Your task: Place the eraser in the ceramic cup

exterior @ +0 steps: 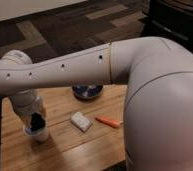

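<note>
The white ceramic cup [37,134] stands on the wooden table [70,147] at the left. My gripper [36,120] hangs straight down over the cup, its dark tips at or just inside the rim. A dark shape shows at the cup's mouth between the tips; I cannot tell whether it is the black eraser or part of the gripper. The eraser is not seen anywhere else on the table.
A white-grey speckled block [81,121] lies mid-table, an orange pen-like stick [108,121] to its right. A dark blue shallow bowl [87,91] sits at the back. My large white arm [155,100] covers the right side. The table's front edge is near.
</note>
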Controlling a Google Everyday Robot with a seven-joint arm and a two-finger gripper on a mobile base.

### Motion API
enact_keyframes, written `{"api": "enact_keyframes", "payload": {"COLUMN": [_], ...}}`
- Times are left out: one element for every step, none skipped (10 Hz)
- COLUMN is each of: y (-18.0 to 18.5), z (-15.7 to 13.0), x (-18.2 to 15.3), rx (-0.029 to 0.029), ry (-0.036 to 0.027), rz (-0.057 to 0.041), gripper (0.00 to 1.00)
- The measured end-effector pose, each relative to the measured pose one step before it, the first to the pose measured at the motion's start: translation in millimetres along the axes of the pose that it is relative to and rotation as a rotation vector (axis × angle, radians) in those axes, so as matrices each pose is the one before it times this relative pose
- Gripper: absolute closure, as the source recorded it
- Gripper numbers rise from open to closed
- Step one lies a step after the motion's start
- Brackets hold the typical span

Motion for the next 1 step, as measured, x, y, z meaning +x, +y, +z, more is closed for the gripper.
{"api": "enact_keyframes", "payload": {"y": [-0.05], "z": [-0.01], "x": [-0.01], "rx": [0.00004], "ry": [-0.00001], "rz": [0.00005], "gripper": [0.20]}}
